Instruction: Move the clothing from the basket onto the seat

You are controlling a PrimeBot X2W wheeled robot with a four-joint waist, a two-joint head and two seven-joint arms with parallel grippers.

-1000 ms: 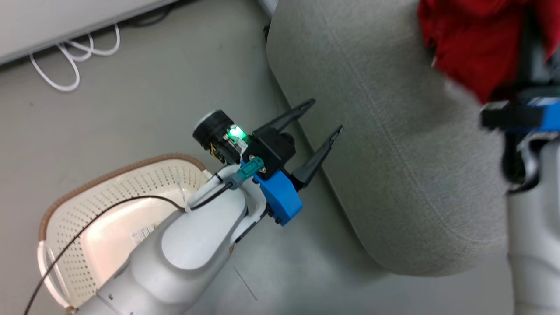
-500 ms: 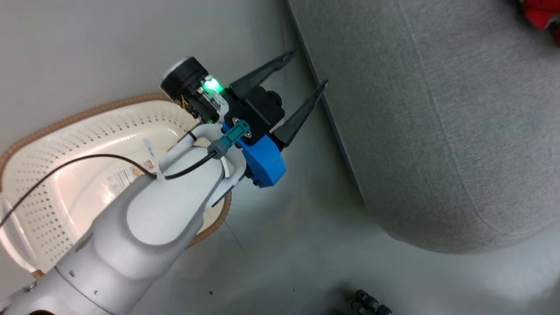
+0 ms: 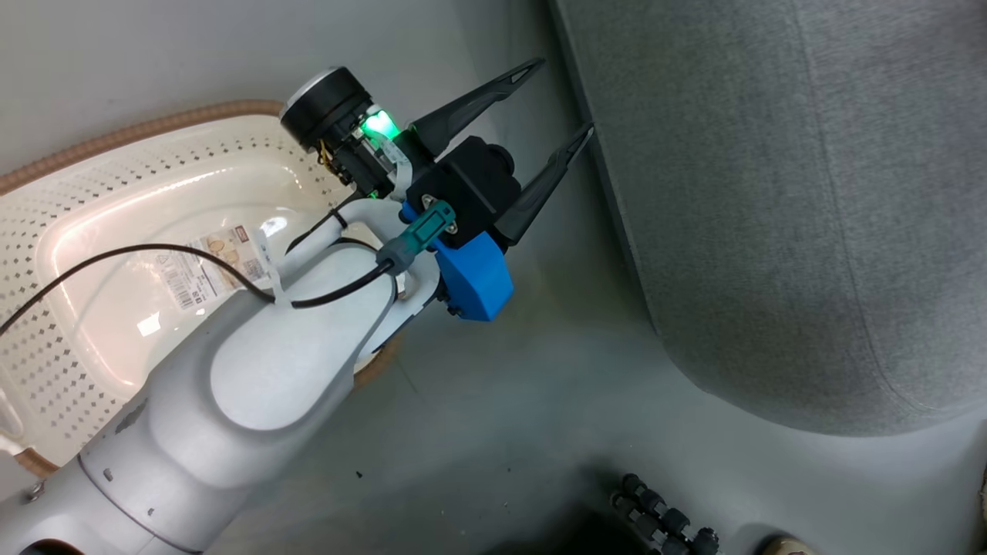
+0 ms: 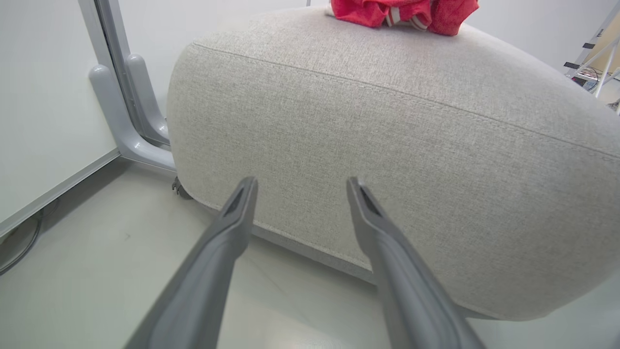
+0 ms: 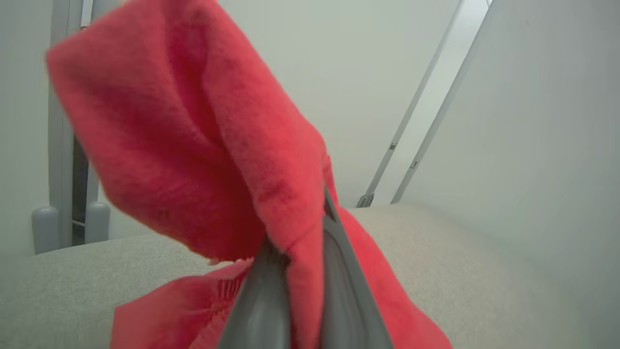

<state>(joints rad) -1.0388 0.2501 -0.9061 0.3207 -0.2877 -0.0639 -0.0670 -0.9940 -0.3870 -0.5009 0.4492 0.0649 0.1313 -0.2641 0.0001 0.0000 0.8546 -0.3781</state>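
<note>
The cream basket (image 3: 154,127) with a brown rim lies at the left of the head view; a label sticker (image 3: 204,266) shows on its bare floor. My left gripper (image 3: 563,99) hangs open and empty over the floor between the basket and the grey seat (image 3: 771,193). The left wrist view has that gripper (image 4: 301,183) facing the seat's side (image 4: 387,145), with red clothing (image 4: 402,12) lying on top. My right gripper (image 5: 302,232) is shut on a red garment (image 5: 193,145), which hangs just above the seat (image 5: 484,271).
Grey floor runs between basket and seat. A dark ribbed part (image 3: 663,516) sits at the bottom edge of the head view. A grey post foot (image 4: 126,111) and a white wall panel stand left of the seat, near a small caster (image 4: 179,186).
The head camera has swung left and down, so the red garment and right arm have left that view and the basket fills more of it. My left gripper stays open.
</note>
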